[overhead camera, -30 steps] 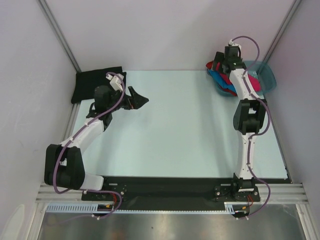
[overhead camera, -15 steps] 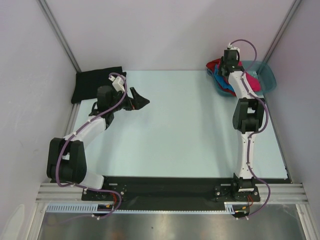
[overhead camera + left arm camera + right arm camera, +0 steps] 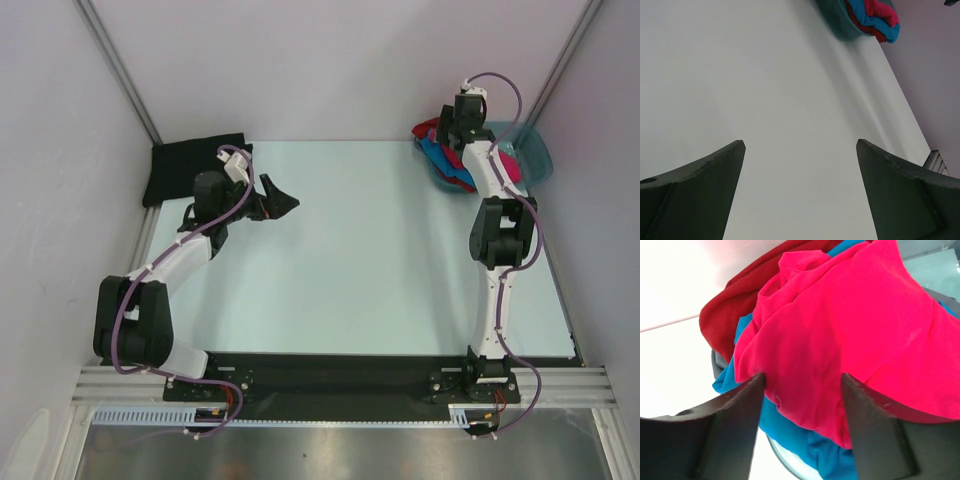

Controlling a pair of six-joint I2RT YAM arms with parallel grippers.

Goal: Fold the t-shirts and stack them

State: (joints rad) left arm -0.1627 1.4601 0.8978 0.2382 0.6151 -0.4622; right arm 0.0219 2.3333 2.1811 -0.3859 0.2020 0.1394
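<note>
A folded black t-shirt (image 3: 195, 165) lies at the table's far left corner. A pink t-shirt (image 3: 850, 330), a blue one (image 3: 785, 427) and a red one (image 3: 735, 305) are heaped in and over the teal basin (image 3: 535, 155) at the far right. My right gripper (image 3: 802, 376) is down on that heap with its jaws apart and a bulge of pink cloth between the fingers, which do not pinch it. My left gripper (image 3: 800, 142) hovers wide open over bare table, right of the black shirt, with nothing in it.
White booth walls close in the table at the back and both sides. The basin's rim (image 3: 785, 460) shows under the blue cloth. In the left wrist view the heap (image 3: 875, 12) is far off at the top edge.
My right gripper has shifted slightly back and to the right over the heap. The left arm drew in a little earlier and has since held still.
</note>
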